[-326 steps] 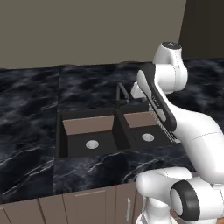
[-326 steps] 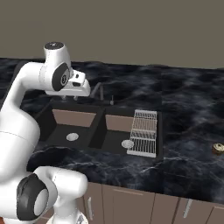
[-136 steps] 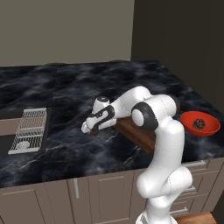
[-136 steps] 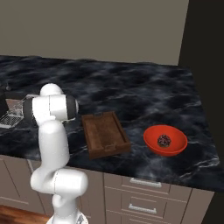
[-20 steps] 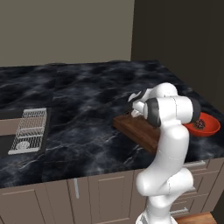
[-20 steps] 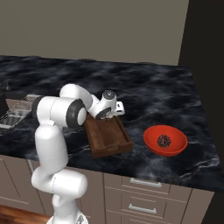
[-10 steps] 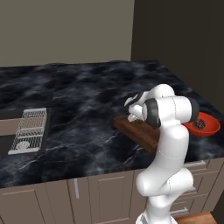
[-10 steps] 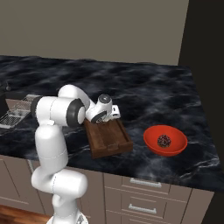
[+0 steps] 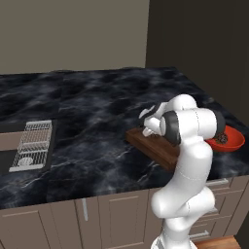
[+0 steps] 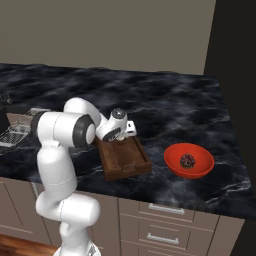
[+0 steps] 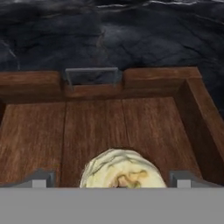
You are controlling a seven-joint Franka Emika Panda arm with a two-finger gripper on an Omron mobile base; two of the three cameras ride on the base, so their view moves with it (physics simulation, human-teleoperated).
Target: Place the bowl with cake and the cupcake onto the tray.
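The cupcake (image 11: 122,168) shows its pale cream top low in the hand view, resting on the floor of the dark wooden tray (image 11: 131,78). My gripper (image 11: 111,178) is over it, open, with a gap between the left fingertip (image 11: 43,176) and the cupcake. From the base views the gripper (image 9: 146,129) (image 10: 123,138) hangs low over the far end of the tray (image 9: 158,148) (image 10: 125,161). The red-orange bowl (image 10: 201,169) (image 9: 234,141) with its dark cake piece (image 10: 187,160) stands on the counter to the right of the tray, apart from it.
A white wire rack (image 9: 31,144) lies over the sink at the left. The black marble counter (image 9: 97,102) stretches behind the tray. A dark wall (image 10: 237,60) rises on the right, and the counter's front edge runs close to the tray and bowl.
The hand has drifted slightly left and down over the tray's far end. The bowl has stayed where it was.
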